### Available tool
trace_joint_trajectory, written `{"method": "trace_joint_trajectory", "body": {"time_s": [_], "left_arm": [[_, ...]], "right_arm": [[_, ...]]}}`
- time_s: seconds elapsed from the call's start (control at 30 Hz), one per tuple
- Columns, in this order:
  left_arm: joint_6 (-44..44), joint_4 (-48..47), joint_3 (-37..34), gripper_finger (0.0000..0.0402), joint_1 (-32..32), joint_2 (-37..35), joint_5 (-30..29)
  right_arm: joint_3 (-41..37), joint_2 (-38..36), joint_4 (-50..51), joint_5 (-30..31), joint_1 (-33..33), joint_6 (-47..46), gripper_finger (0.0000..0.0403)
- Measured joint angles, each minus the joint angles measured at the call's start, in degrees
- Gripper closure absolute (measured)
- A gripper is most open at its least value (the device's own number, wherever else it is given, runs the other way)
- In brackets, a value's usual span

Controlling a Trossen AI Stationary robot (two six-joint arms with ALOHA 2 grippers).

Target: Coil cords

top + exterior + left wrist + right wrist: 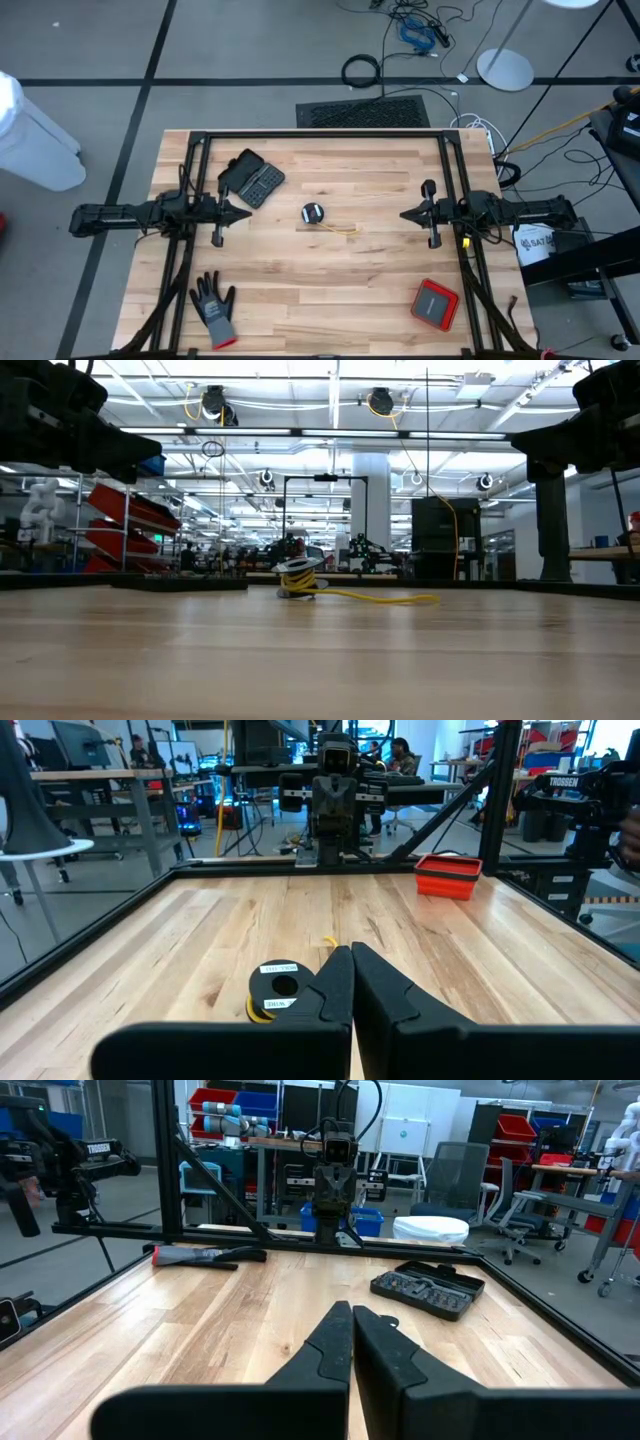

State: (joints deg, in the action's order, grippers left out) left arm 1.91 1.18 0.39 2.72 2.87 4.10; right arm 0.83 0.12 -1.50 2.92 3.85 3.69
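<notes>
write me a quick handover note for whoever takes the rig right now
Left gripper: shut, empty, at the table's left side, pointing inward.
Right gripper: shut, empty, at the right side, pointing inward.
Cord: mid-table between the grippers, partly wound around its small black round part, with a yellow tail trailing loose toward the right arm.
Done: neither gripper touches the cord.
Left: wind in the loose tail.

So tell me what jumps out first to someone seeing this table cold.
The yellow cord wound on its small black spool sits at the table's centre, a loose tail trailing toward the right arm. Left gripper and right gripper face it from either side, jaws shut, holding nothing. Around the edges lie a black case, a grey glove and a red box.
</notes>
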Motion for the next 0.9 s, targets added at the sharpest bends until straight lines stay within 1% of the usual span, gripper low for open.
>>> {"method": "trace_joint_trajectory", "body": {"time_s": [0.3, 0.53, 0.7, 0.9], "left_arm": [[0.00, -0.01, -0.01, 0.0400, 0.00, 0.01, 0.00], [-0.02, 0.01, -0.01, 0.0400, 0.00, 0.01, 0.00], [-0.01, 0.01, -0.01, 0.0400, 0.00, -0.01, 0.00], [-0.01, 0.01, -0.01, 0.0400, 0.00, 0.00, 0.00]], "right_arm": [[0.19, 0.02, -0.13, 0.04, -0.01, 0.00, 0.0403], [3.36, 0.62, -0.05, 0.07, -0.01, 0.00, 0.0403], [10.82, 3.80, 4.97, 0.09, 0.00, 0.00, 0.0403], [24.10, 10.95, 12.30, 0.09, -0.01, 0.18, 0.0403]]}}
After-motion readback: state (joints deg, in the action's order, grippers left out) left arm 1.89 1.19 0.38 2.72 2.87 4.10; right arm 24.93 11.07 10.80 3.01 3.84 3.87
